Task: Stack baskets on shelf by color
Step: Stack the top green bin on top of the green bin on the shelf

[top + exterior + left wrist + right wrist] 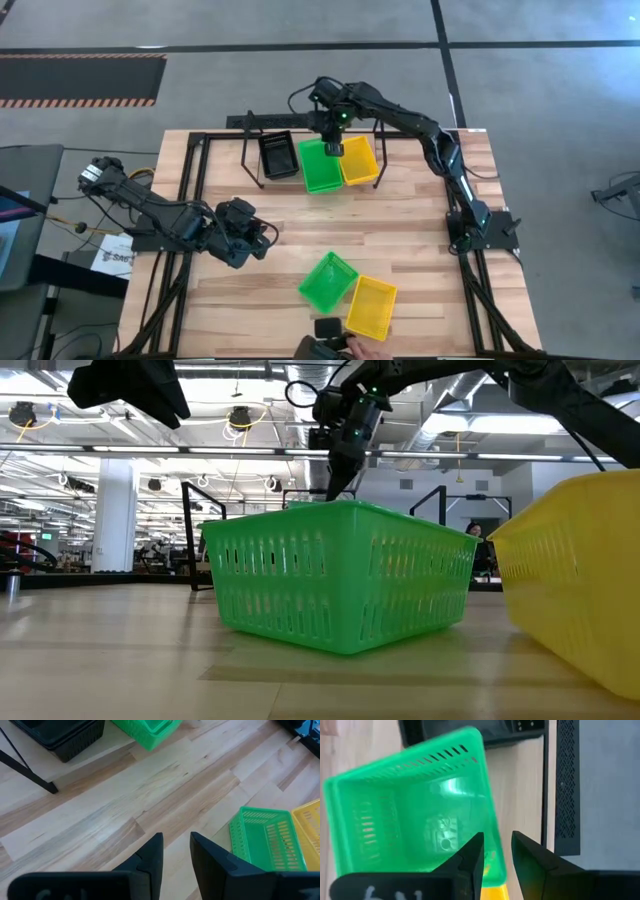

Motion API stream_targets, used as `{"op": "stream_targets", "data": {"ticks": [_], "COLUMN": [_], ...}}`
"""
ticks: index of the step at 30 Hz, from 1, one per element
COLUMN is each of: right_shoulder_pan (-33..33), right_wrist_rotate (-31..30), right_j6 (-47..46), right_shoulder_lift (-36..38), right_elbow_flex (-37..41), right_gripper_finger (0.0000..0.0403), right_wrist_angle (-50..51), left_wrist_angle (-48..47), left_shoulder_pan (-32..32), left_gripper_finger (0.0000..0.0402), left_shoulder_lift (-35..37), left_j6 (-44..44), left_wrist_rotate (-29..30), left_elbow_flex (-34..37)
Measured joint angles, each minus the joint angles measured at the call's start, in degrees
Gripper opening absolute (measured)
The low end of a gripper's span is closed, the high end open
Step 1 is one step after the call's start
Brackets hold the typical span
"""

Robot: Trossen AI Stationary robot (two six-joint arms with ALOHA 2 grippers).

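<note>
On the shelf (250, 122) at the table's far side stand a black basket (278, 156), a green basket (318, 168) and a yellow basket (362, 162), side by side. My right gripper (333, 148) (497, 840) (333, 488) is above the green one's far right corner, part open at its rim. A second green basket (328, 280) (340, 575) (262, 837) and a second yellow basket (371, 306) (580, 580) rest on their bottoms near the table's near edge. My left gripper (262, 238) (176, 842) hovers slightly open over bare wood left of centre. My right gripper is about to pinch the shelf's green basket by the rim of its side wall (492, 820), the wall next to the yellow basket, near the far corner. The fingers come from above, pointing down. The basket sits turned a little against the shelf's line; what its bottom rests on is hidden.
A person's hand (350, 348) with a dark thing (326, 328) reaches in at the near edge, beside the yellow basket. The shelf's black wire uprights (250, 160) stand left of the black basket. Bare wood lies between the shelf and the near baskets.
</note>
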State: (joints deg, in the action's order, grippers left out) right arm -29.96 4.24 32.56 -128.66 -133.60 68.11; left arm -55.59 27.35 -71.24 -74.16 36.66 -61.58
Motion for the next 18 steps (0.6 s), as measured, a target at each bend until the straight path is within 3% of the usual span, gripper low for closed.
{"op": "stream_targets", "data": {"ticks": [18], "right_shoulder_pan": [-0.2], "right_wrist_rotate": [2.7], "right_j6": [-4.0], "right_shoulder_lift": [0.0], "right_elbow_flex": [0.4], "right_gripper_finger": [0.012], "right_wrist_angle": [-1.1], "left_wrist_angle": [0.0], "left_shoulder_pan": [0.0], "left_gripper_finger": [0.0084], "left_shoulder_lift": [0.0], "left_j6": [1.1], "left_wrist_rotate": [-0.2], "left_elbow_flex": [0.0]}}
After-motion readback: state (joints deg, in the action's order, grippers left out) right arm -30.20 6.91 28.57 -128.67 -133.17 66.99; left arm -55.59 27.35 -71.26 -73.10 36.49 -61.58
